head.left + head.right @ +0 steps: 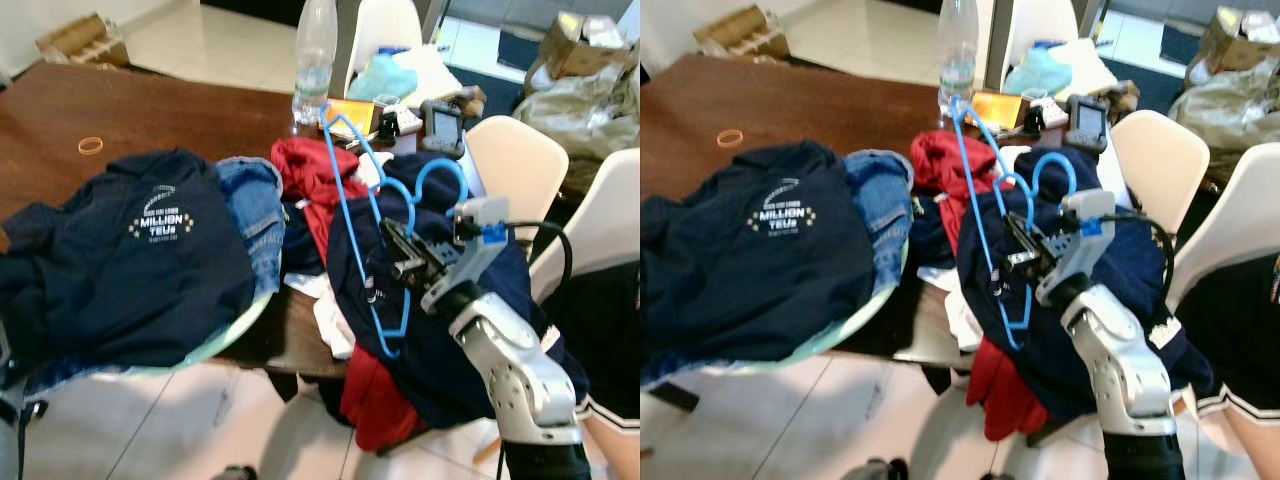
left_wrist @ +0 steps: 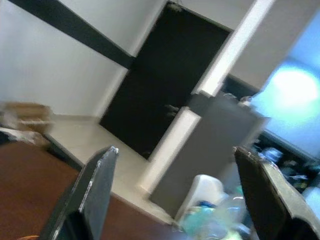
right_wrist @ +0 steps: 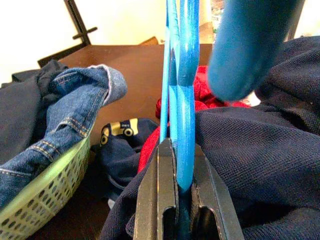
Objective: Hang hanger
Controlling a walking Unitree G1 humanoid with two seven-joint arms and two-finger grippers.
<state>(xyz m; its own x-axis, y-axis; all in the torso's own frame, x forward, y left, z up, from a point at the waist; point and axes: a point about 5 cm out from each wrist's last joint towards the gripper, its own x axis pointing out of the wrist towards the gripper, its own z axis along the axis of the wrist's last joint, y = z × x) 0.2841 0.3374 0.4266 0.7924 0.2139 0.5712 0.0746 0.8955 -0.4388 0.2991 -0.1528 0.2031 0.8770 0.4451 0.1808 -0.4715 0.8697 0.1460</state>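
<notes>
Right gripper, at the right near edge of the brown table, is clamped on a blue plastic hanger; the two black fingers press the hanger's shoulder near the hook from both sides. The hanger stands tilted above a navy garment draped over the table edge, its hook curling at the right beside the gripper's wrist. The right wrist view adds detail the head views lack: the shoulder lies flat between the finger pads, a pale green mesh basket holds blue denim, and a small navy piece bears a yellow print of a little vehicle with wheels, its letters too small to read.

Left gripper, seen in the left wrist view, is spread wide and holds nothing; beyond its fingers lie a dark door and a white wall, with the table's far edge below.

Legible writing: a navy sweatshirt on the left carries white lettering "MILLION" with smaller lines above and below that cannot be made out clearly.

Counts: one hanger; one clear plastic bottle at the far edge; one orange rubber band on the far left; one red garment under the hanger; three white chairs.
</notes>
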